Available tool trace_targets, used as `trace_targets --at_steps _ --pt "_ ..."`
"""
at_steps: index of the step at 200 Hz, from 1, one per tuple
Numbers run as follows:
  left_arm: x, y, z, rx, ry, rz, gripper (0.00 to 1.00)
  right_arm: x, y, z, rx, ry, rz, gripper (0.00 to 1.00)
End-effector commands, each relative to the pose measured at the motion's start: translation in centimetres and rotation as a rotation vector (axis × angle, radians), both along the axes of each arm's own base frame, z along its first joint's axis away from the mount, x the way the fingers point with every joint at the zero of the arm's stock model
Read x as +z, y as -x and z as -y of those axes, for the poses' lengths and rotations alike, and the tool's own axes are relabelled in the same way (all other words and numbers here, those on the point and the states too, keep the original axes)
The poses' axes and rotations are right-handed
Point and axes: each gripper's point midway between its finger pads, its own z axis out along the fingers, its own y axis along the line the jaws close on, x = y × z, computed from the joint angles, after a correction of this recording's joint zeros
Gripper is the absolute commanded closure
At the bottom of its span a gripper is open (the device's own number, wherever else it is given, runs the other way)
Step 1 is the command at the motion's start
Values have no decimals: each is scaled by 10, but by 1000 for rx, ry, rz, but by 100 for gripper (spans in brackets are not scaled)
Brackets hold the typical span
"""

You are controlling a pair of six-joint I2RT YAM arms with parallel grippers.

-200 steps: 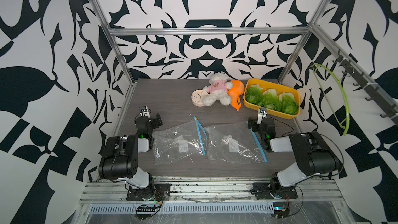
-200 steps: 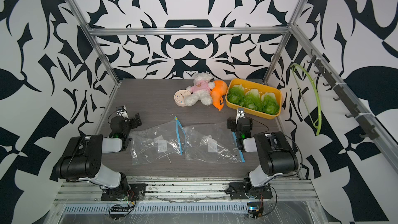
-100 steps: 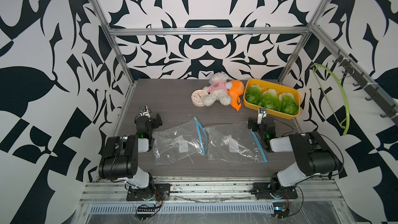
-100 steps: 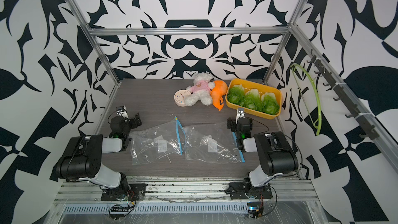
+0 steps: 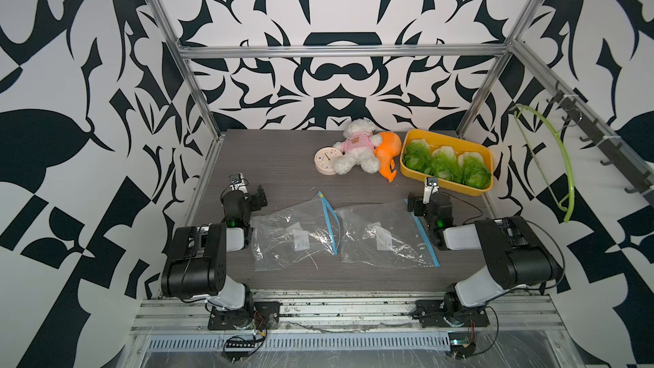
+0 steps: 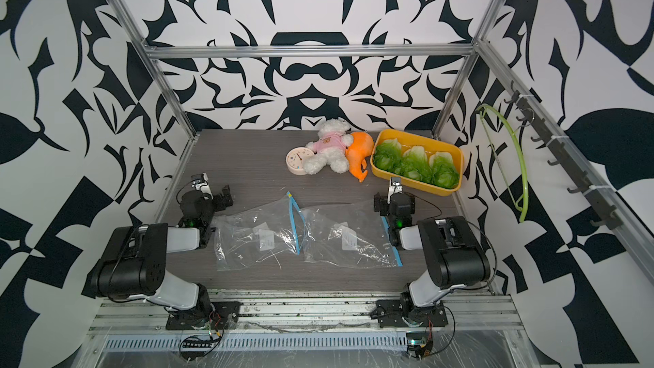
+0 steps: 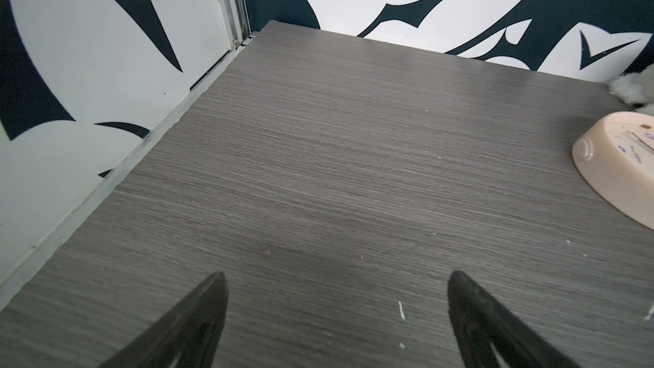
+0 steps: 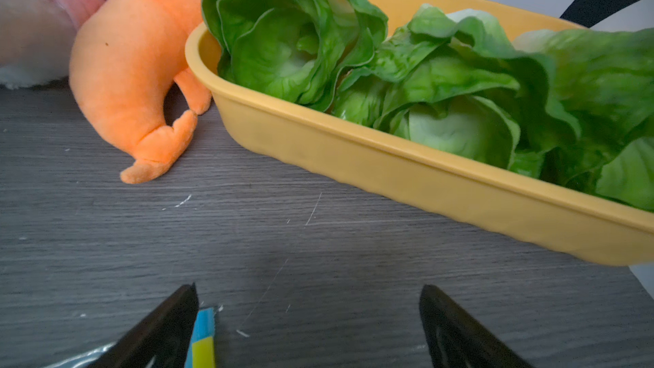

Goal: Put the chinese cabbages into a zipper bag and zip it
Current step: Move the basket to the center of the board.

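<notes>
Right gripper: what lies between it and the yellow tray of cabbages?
Nothing but bare grey tabletop lies between the right gripper and the yellow tray with the chinese cabbages; the right wrist view shows this.

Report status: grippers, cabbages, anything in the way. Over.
Left gripper and right gripper both open, empty. Three leafy green chinese cabbages in yellow plastic tray, untouched. Two clear zipper bags flat, empty. Orange plush toy beside tray, not blocking.
</notes>
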Motion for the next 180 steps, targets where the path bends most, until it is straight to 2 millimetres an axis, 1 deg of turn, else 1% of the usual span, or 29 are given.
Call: trace_targets --at_steps 1,31,37,41,43,45,59,75,100,119,127,138,147,150,156,168,180 --pt "13 7 3 -22 -1 21 1 24 -4 4 -38 4 74 1" --pt "33 15 -3 24 -3 50 1 34 3 17 -118 9 105 1" --pt "37 17 -4 27 0 53 1 35 3 18 -120 9 101 1" --pt "35 17 -3 26 4 40 1 36 3 16 -112 8 97 1" --pt "43 18 -3 27 6 58 1 37 3 16 -110 8 95 1" --pt "46 19 -3 30 9 60 1 38 3 16 -108 10 93 1" --pt "54 21 -5 48 40 47 1 44 4 18 -120 12 80 1" --pt "65 23 -2 41 71 47 1 56 5 21 -143 7 74 1" --pt "85 25 3 20 105 76 1 85 7 19 -140 -22 76 1" --pt "105 30 8 11 152 89 1 103 14 23 -200 -98 46 1" --pt "114 32 11 1 173 94 1 108 16 20 -200 -129 9 1" --pt "128 36 17 -27 212 118 1 109 19 8 -143 -158 -47 1" --pt "135 40 22 -44 247 135 1 107 22 -2 -94 -202 -67 1" --pt "138 41 22 -43 259 143 1 106 22 -11 -55 -229 -74 1" --pt "141 44 22 -33 289 158 1 104 24 -16 -34 -265 -81 1" --pt "143 51 11 54 368 190 1 99 31 -16 -74 -335 -96 0" --pt "138 61 -3 164 431 201 1 97 36 -14 -107 -377 -108 0"
